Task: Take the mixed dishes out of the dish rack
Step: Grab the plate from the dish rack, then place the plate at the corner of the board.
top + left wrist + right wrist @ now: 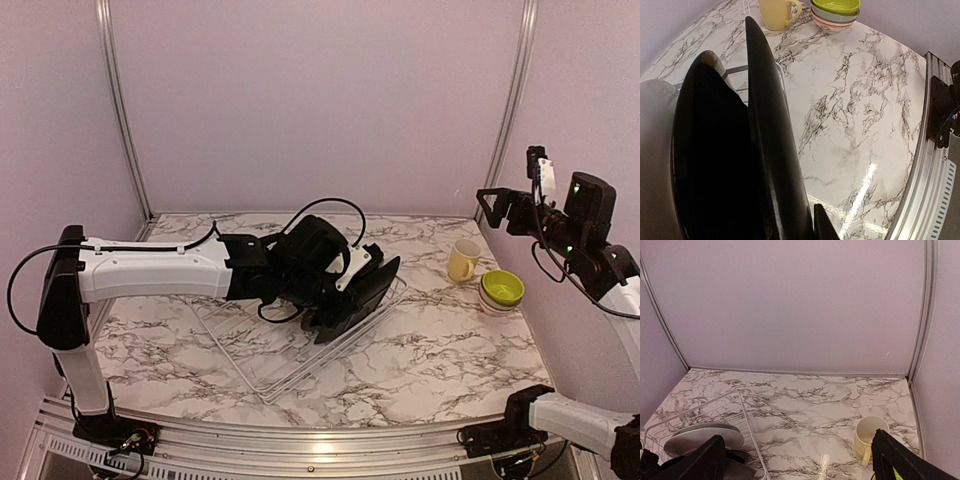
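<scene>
My left gripper (352, 282) is down in the dish rack (262, 372), shut on the front black squarish plate (771, 125), which stands on edge. Its right finger (824, 226) lies against the plate's face; the other finger is hidden behind it. A second black plate (710, 150) and a whitish plate (652, 150) stand behind. The pale yellow mug (462, 260) and the stacked bowls with the lime-green bowl (502, 288) on top sit on the table at the right. My right gripper (492, 205) is open and empty, raised high at the right.
The right wrist view shows the rack's far corner (742, 410), a whitish plate (702, 435) and the mug (870, 432). Marble table (440, 350) lies between rack and mug. Aluminium rail (920, 200) lines the near edge; walls close by.
</scene>
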`<state>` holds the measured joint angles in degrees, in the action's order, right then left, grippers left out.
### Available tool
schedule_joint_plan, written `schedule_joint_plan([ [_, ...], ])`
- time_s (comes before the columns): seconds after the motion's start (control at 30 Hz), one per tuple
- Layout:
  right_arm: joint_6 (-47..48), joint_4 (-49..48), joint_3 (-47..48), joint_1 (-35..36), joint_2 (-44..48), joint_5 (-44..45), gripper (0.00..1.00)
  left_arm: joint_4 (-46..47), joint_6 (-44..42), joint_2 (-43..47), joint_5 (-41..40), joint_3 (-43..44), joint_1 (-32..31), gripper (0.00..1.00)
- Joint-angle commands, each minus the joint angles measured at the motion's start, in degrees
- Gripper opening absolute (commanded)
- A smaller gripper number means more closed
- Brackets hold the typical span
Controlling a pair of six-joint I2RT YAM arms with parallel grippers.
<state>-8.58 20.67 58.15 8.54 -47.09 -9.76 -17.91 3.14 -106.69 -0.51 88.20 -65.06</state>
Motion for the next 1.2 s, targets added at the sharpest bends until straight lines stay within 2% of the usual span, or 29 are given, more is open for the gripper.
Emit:
schedule_joint_plan([
  [0.0, -0.97, -0.24, 0.4, 0.16, -0.11, -0.23, 0.98, -2.51, -2.78, 5.19, 1.81, 3.38, -0.5, 0.0],
  [0.3, -1.44, -0.11, 0.46, 0.1, 0.2, -0.52, 0.99, -0.51, -2.78, 9.19, 3.17, 3.17, -0.47, 0.0],
  [0.63, -1.69, -0.01, 1.34, 0.17, 0.09, -0.7, 0.99, 1.2, -1.88, 13.11, 9.27, 4.04, -0.51, 0.0],
  [1.0, -2.06, -0.63, 0.85, 0.16, 0.07, -0.88, 0.99, 6.82, 0.05, 22.52, 14.6, 3.89, -0.43, 0.0],
  [1.17, -2.09, -0.47, 0.78, 0.15, 0.07, -0.79, 0.99, 7.19, -0.83, 25.46, 12.89, 5.81, -0.36, 0.0],
])
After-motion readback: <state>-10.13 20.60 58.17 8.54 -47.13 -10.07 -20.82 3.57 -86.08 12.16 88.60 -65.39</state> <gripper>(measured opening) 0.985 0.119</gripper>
